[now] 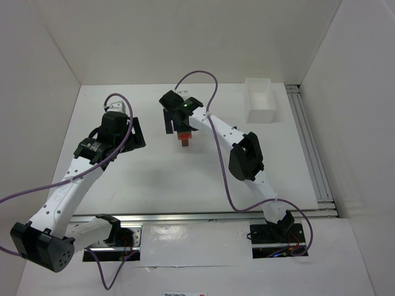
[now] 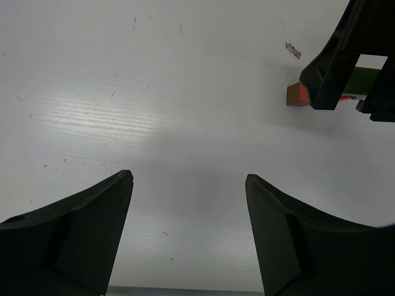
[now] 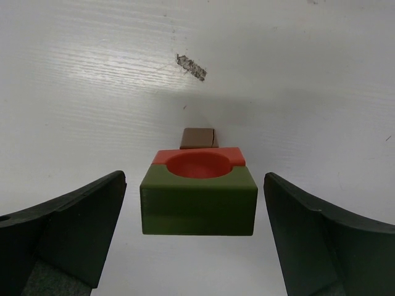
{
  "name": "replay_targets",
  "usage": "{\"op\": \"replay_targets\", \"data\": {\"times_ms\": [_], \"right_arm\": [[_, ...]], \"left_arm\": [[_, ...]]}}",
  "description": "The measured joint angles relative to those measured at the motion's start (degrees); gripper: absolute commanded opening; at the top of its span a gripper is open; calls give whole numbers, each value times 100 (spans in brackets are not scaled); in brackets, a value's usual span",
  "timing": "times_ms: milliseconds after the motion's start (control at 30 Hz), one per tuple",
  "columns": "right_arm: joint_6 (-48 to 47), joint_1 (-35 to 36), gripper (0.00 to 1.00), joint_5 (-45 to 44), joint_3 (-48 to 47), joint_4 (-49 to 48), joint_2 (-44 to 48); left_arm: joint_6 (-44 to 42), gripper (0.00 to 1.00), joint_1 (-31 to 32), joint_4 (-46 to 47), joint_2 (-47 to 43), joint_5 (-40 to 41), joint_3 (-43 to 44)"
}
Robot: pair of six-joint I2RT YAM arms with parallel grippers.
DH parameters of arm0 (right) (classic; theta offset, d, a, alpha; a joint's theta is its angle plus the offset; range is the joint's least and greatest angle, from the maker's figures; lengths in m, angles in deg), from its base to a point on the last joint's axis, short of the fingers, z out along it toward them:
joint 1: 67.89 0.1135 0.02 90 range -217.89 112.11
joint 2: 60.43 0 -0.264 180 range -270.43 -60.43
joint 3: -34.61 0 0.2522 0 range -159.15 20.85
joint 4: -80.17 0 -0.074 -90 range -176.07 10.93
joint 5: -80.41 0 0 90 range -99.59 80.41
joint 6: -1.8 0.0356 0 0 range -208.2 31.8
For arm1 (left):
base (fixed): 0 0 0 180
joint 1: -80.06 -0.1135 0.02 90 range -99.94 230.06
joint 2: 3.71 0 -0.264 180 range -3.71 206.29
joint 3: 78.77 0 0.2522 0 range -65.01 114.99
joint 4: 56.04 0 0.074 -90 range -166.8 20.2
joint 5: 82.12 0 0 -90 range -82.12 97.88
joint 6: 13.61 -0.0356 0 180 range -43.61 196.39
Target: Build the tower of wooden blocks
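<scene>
Released right end effector [image 3: 194, 182] straddles wood blocks [image 3: 197, 191].
You see green block [image 3: 197, 213] against hollowed red block [image 3: 197, 163], brown block [image 3: 198, 137] behind; left end effector [image 2: 188, 174] also released.

1. The white table [image 1: 154, 179] has a faintly grained top with small dark specks.
2. A white rectangular bin [image 1: 261, 100] stands at 2 o'clock from the table's middle, near the far edge.
3. The wood blocks [image 1: 184, 138] sit close to the middle, at 11 o'clock.
4. A grey scuff mark [image 3: 191, 66] lies just beyond the blocks, at their 12 o'clock in the right wrist view.
</scene>
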Motion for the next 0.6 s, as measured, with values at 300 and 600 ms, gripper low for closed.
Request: {"op": "replay_targets", "data": {"times_ms": [300, 600], "right_arm": [[-111, 33, 100, -273, -118, -15, 629], [-122, -332, 92, -1161, 2459, -870, 3495]], "left_arm": [[0, 86, 0, -9, 0, 4, 0], [2, 86, 0, -140, -85, 118, 0]]}}
